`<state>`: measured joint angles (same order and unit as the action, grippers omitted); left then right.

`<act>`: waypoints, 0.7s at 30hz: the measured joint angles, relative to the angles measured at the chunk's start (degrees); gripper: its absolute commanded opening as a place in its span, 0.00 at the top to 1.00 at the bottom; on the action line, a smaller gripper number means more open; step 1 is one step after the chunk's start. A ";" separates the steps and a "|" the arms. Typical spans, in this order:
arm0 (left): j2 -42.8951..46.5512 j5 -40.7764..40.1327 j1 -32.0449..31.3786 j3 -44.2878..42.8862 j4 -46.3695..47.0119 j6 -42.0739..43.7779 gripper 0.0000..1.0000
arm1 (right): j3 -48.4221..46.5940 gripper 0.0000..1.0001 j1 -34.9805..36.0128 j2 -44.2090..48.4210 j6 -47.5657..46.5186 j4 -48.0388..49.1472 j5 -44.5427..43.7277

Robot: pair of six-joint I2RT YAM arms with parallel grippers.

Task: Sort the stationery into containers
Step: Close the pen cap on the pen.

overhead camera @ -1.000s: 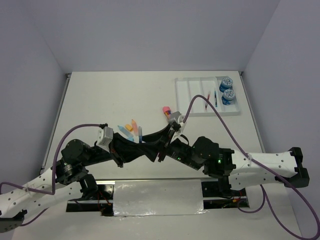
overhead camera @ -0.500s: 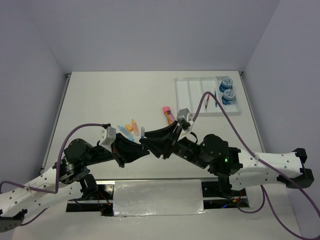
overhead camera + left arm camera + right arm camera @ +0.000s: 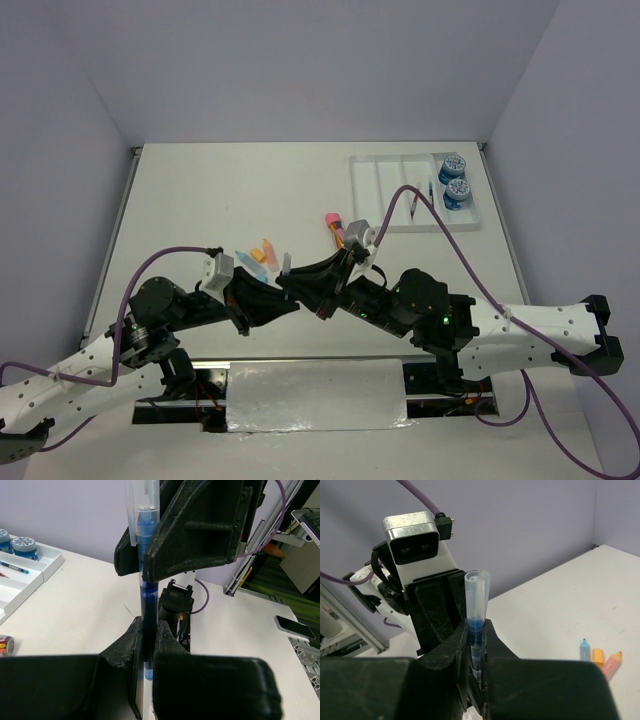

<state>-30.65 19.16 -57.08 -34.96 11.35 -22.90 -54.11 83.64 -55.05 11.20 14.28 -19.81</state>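
1. Blue ink is being shown inside a clear pen (image 3: 148,560), which is being held off the table (image 3: 200,200) between the two arms.
2. The pen is being clenched by the left claw (image 3: 146,637).
3. It is also being pinched, farther along its barrel, by the right claw (image 3: 476,647), seemingly just as firmly.
4. Two blue rolls (image 3: 453,165) are being kept in the rightmost compartment of the white tray (image 3: 368,185), with a red pen (image 3: 415,206) lying beside them.
5. A pink marker (image 3: 333,222) and a light-blue marker (image 3: 263,251) are being left loose on the table.
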 measured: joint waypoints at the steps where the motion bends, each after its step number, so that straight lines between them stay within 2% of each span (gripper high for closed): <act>1: 0.00 -0.09 0.00 -0.09 -0.22 -0.07 0.80 | 0.00 0.97 0.00 0.00 -0.24 -0.04 0.00; 6: -0.04 -0.57 0.00 -0.74 -1.20 0.26 0.56 | 0.00 1.00 0.02 0.02 -0.28 -0.04 0.15; 9: -0.52 -0.92 0.04 -2.08 -1.70 0.24 0.55 | 0.00 1.00 0.00 0.02 -0.31 -0.04 0.24; 12: -1.27 -1.18 0.04 -3.72 -2.03 0.24 0.40 | 0.00 1.00 0.02 0.04 -0.39 -0.04 0.63; 13: -1.49 -1.29 0.02 -4.13 -2.01 0.35 0.38 | 0.00 1.00 0.02 0.04 -0.42 -0.07 0.76; 15: -1.97 -1.29 0.04 -4.98 -1.95 0.17 0.37 | 0.00 1.00 0.02 0.04 -0.44 -0.13 0.90; 18: -2.80 -1.27 0.04 -6.01 -1.95 0.17 0.45 | 0.00 1.00 0.02 0.04 -0.52 -0.24 1.01; 21: -3.63 -1.03 0.04 -6.49 -2.01 0.26 0.47 | 0.00 1.00 0.00 0.04 -0.66 -0.24 1.29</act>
<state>-34.28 18.13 -57.04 -41.45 9.34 -22.63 -54.11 83.64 -55.00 10.55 14.04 -18.52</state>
